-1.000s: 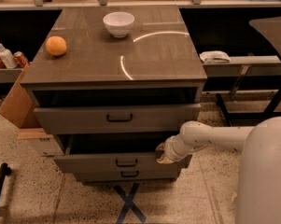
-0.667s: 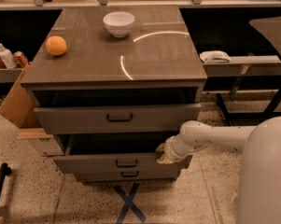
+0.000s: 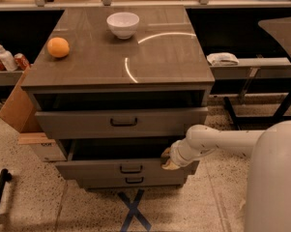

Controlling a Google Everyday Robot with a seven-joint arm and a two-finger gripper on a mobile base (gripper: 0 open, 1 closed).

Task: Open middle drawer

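The middle drawer (image 3: pixel 87 169) is a wide, shallow grey-brown drawer with a small black bar handle (image 3: pixel 131 169). It stands pulled out a little past the drawer below, with a dark gap above its front. My gripper (image 3: pixel 167 159) is at the right end of the drawer front's top edge, at the end of my white arm (image 3: pixel 217 141), which reaches in from the right. The taller top drawer (image 3: pixel 121 122) is also slightly out. The short bottom drawer (image 3: pixel 130 181) sits under the middle one.
On the cabinet top (image 3: pixel 150 62) are a white bowl (image 3: pixel 123 24) and an orange (image 3: pixel 58 47). A cardboard box (image 3: pixel 19 108) stands to the left and a shelf with a white cloth (image 3: pixel 222 58) to the right. Blue tape marks an X on the floor (image 3: pixel 134 211).
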